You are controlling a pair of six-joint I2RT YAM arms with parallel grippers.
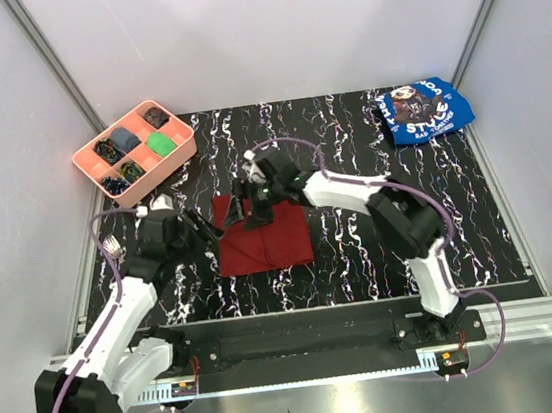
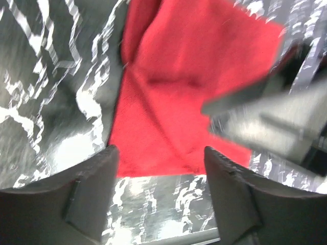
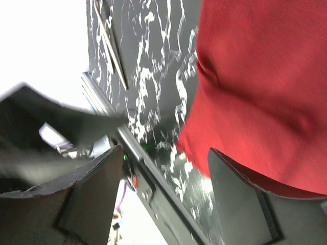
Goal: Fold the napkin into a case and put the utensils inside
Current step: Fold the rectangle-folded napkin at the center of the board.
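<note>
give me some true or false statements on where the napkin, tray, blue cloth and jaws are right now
1. The napkin lies on the black marbled table. True.
2. The pink tray sits at the table's far right corner. False: it is at the far left corner, and the blue cloth is at the far right.
3. The left jaws and the right jaws both stand open with nothing between them. True.
4. The napkin is folded into a narrow strip. False: it is a broad, roughly square piece, rumpled along its far edge.
5. The blue cloth touches the napkin. False: they lie well apart, with bare table between them.
</note>
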